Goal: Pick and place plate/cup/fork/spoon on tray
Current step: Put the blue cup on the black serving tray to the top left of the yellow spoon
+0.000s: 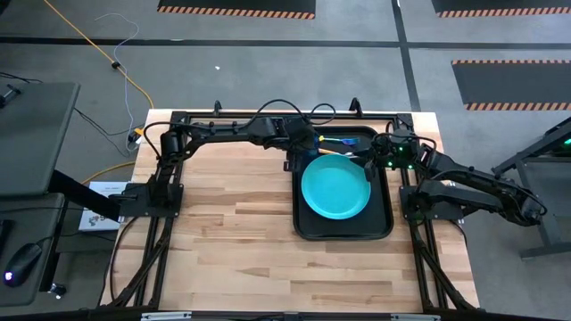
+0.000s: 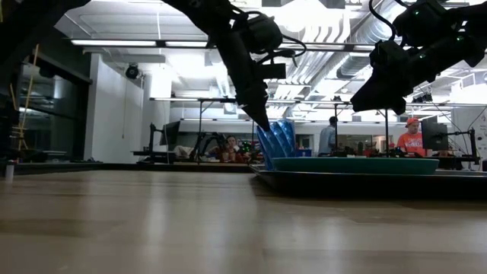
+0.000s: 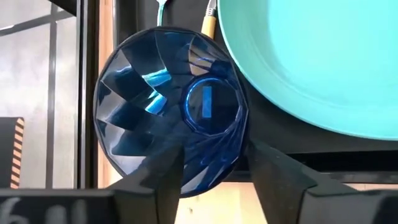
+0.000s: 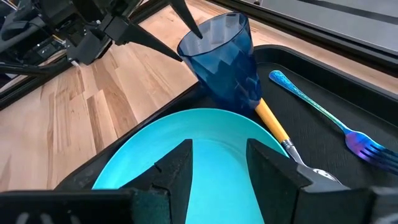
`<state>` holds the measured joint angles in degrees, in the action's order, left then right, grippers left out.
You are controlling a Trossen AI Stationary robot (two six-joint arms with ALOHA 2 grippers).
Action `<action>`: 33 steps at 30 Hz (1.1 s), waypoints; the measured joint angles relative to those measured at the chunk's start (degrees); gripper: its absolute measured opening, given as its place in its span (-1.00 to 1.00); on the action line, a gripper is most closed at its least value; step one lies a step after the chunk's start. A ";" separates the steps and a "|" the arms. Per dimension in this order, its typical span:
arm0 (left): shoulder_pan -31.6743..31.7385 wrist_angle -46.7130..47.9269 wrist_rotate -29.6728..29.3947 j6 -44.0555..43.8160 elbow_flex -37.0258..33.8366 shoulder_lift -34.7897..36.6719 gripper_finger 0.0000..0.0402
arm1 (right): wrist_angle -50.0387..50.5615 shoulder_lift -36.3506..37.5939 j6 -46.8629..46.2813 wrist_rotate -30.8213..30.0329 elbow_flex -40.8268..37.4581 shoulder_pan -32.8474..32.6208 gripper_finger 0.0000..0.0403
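I see the pale wooden tabletop [image 1: 232, 223] with the large black rectangular tray [image 1: 386, 223], low-rimmed and round-cornered, lying toward its right side. The round turquoise plastic plate [image 1: 335, 185] fills most of the tray's width and sits flat on it, toward the middle. Behind the plate, at the tray's far left corner, the small translucent dark-blue faceted tumbler [image 4: 227, 59] stands tilted on the tray floor, just beside the plate's rim.

My left gripper [image 3: 214, 177] is over that corner with its fingers spread to either side of the cup's wall; from the right wrist view one fingertip [image 4: 186, 22] rests at the cup's lip, and I cannot tell whether the fingers are pressing the wall.

My right gripper [image 4: 217, 162] hovers above the plate's far edge, fingers apart and holding nothing.

Two utensils lie on the tray behind the plate: a yellow-handled metal one [image 4: 273, 124] running from the cup's base along the plate's rim, and an iridescent blue-purple fork [image 4: 323, 121] beside it, apart from the plate.
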<state>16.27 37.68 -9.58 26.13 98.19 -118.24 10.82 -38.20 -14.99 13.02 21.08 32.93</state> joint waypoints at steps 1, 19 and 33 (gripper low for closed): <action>-0.08 -0.07 0.00 0.01 0.00 0.00 -0.14 | -0.09 0.00 0.00 0.00 0.00 0.01 -0.30; -0.17 -5.22 -1.73 2.83 0.09 1.47 0.03 | -2.56 -0.02 -0.05 0.44 0.00 0.01 -0.30; -0.56 -4.30 -1.57 2.92 -0.04 4.26 0.03 | -5.23 -0.02 -1.68 0.42 0.00 0.02 -0.30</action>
<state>15.71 33.37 -11.15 29.05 98.15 -113.97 5.58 -38.22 -16.67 13.43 21.08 32.95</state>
